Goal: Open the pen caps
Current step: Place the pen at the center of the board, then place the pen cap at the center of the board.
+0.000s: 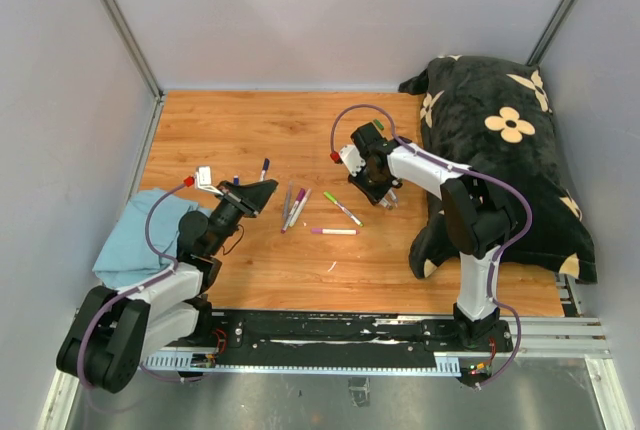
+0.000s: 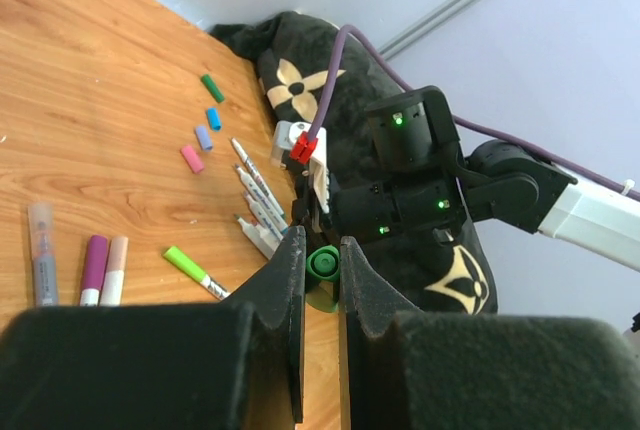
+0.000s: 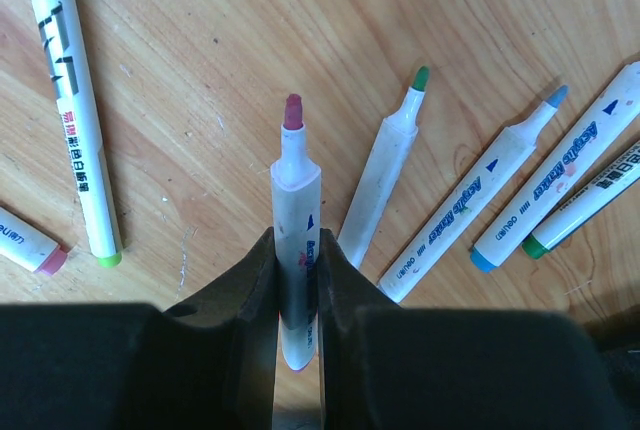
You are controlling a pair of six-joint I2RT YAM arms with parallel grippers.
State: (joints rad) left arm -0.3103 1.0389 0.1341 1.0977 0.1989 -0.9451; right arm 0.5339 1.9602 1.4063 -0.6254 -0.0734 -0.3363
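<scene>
My left gripper is shut on a small green pen cap, held above the table. It shows at the left in the top view. My right gripper is shut on a white pen barrel whose pink tip is bare, just over the wood. Loose caps lie in a row on the table: green, blue, lilac, pink. Uncapped pens lie beside the right gripper. A green-capped pen lies to its left.
A black flowered pillow fills the right side. A light blue cloth lies at the left edge. Capped pens and a pink pen lie mid-table. Grey walls close in the table on three sides.
</scene>
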